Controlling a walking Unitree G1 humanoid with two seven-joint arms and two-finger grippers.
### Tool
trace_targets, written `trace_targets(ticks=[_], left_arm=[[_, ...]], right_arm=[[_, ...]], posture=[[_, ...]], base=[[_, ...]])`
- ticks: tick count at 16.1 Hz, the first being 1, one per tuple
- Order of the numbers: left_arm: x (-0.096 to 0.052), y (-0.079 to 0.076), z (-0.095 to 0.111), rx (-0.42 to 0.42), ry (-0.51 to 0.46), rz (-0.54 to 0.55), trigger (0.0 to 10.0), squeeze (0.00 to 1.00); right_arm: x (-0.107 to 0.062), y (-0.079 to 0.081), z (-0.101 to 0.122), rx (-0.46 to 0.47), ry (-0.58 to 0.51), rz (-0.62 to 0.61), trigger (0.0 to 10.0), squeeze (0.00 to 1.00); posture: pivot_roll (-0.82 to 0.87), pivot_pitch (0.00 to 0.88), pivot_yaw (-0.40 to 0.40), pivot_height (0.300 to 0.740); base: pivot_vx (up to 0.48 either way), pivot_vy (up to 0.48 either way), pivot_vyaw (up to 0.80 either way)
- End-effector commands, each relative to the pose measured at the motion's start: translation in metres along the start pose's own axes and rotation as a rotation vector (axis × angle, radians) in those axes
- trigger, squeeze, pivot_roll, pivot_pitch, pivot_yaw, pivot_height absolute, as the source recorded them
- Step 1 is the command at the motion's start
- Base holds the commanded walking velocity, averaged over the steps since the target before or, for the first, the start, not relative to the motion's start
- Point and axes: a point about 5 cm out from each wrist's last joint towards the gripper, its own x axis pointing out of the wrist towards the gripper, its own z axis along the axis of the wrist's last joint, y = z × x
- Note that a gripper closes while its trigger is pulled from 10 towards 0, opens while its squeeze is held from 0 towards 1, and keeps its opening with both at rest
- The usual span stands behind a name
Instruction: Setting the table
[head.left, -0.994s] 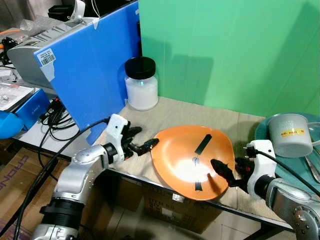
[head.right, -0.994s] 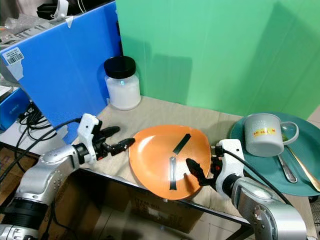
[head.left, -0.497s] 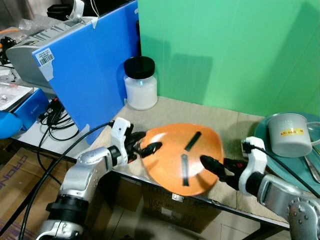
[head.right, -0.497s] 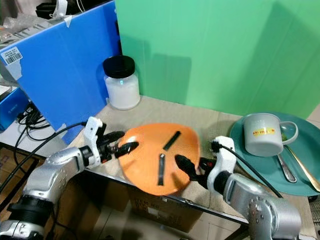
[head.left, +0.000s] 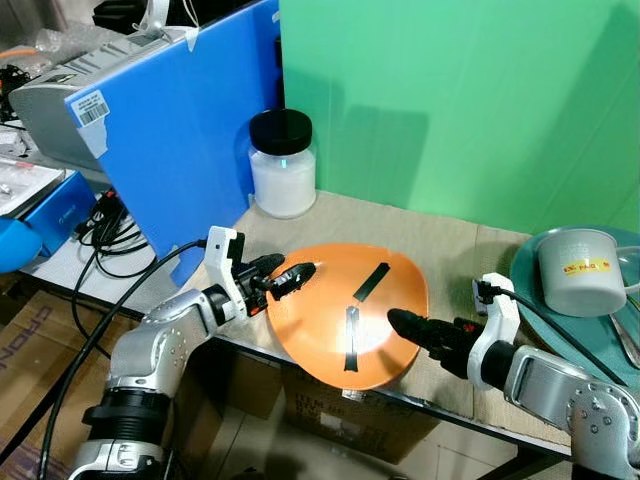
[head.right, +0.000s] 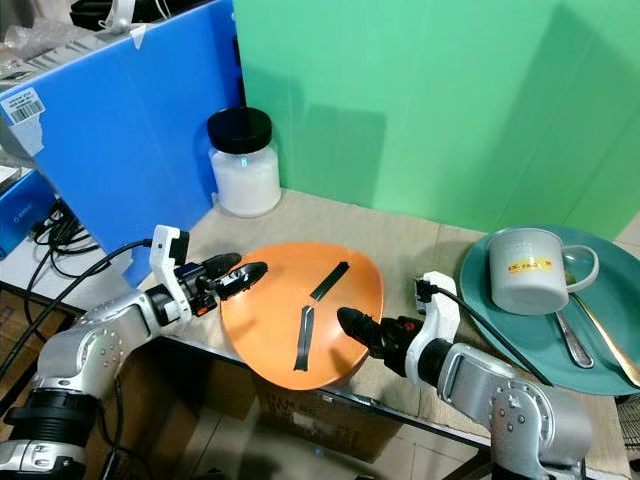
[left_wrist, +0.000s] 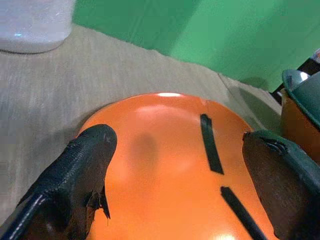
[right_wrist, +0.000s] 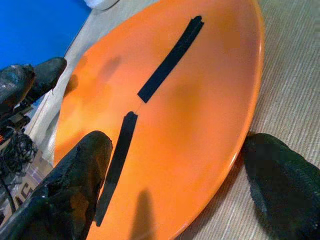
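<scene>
An orange plate (head.left: 345, 315) with black tape strips lies on the beige cloth. It is tilted and reaches the table's front edge. My left gripper (head.left: 290, 270) is at its left rim, open, with its fingertips (left_wrist: 87, 165) spread over the plate's surface. My right gripper (head.left: 405, 325) is at the right rim, open. It straddles that rim: one finger (right_wrist: 75, 185) rests above the plate and the other (right_wrist: 285, 185) sits outside it, low by the cloth. A teal plate (head.left: 525, 262) at the far right carries a grey mug (head.left: 578, 270) and a spoon.
A white jar with a black lid (head.left: 282, 165) stands at the back left. A blue board (head.left: 170, 130) leans beside it, in front of a green backdrop (head.left: 450, 100). Cables (head.left: 105, 235) and boxes lie left of the table.
The orange plate has slid left along the front edge and tilted. Only the right gripper went with it; it moved left, and the left one now sits over the left rim.
</scene>
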Motion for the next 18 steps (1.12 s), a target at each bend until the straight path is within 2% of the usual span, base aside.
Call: trace_targets(ticks=[1,4,6,8,10,14,15,16,17,18], left_arm=[[-0.004,0.004,-0.006,0.013,0.044,0.039,10.0,0.0],[-0.008,0.012,-0.009,0.04,0.074,0.085,10.0,0.0],[-0.006,0.009,-0.009,0.051,0.081,0.065,10.0,0.0],[-0.003,0.003,-0.009,0.051,0.081,0.03,10.0,0.0],[-0.001,0.0,-0.009,0.044,0.074,0.012,10.0,0.0],[0.0,-0.002,-0.006,0.034,0.055,0.0,10.0,0.0],[0.0,-0.002,-0.004,0.028,0.046,0.001,10.0,0.0],[-0.001,-0.002,-0.004,0.028,0.044,0.001,10.0,0.0],[-0.001,-0.002,-0.004,0.029,0.043,0.002,10.0,0.0],[-0.001,-0.002,-0.004,0.029,0.041,0.004,10.0,0.0]], right_arm=[[-0.001,-0.01,0.001,0.012,0.004,-0.066,10.0,0.0],[0.001,-0.011,0.001,0.077,-0.004,-0.047,10.0,0.0],[0.005,-0.005,0.002,0.111,0.0,0.01,10.0,0.0],[0.008,0.005,0.003,0.184,-0.012,0.105,10.0,0.0],[0.008,0.008,0.003,0.222,-0.02,0.153,10.0,0.0],[0.006,0.02,0.006,0.259,-0.024,0.262,10.0,0.0],[0.006,0.021,0.007,0.262,-0.028,0.273,8.6,0.0],[0.006,0.021,0.007,0.264,-0.028,0.271,4.9,0.0],[0.006,0.02,0.007,0.266,-0.03,0.268,0.0,0.0],[0.006,0.02,0.008,0.262,-0.041,0.268,0.0,0.0]], posture=[[0.04,0.0,0.002,0.74],[0.04,0.0,0.0,0.74],[0.04,0.0,-0.001,0.74],[0.04,0.0,0.0,0.74],[0.04,0.0,0.001,0.74],[0.04,0.0,-0.004,0.74],[0.04,0.0,-0.005,0.74],[0.05,0.0,-0.007,0.74],[0.05,0.0,-0.007,0.74],[0.05,0.0,-0.008,0.74]], base=[[0.0,0.0,0.0],[0.0,0.0,0.0],[0.0,0.0,0.0],[0.0,0.0,0.0],[0.0,0.0,0.0],[0.0,0.0,0.0],[0.0,0.0,0.0],[0.0,0.0,0.0],[0.0,0.0,0.0],[0.0,0.0,0.0]])
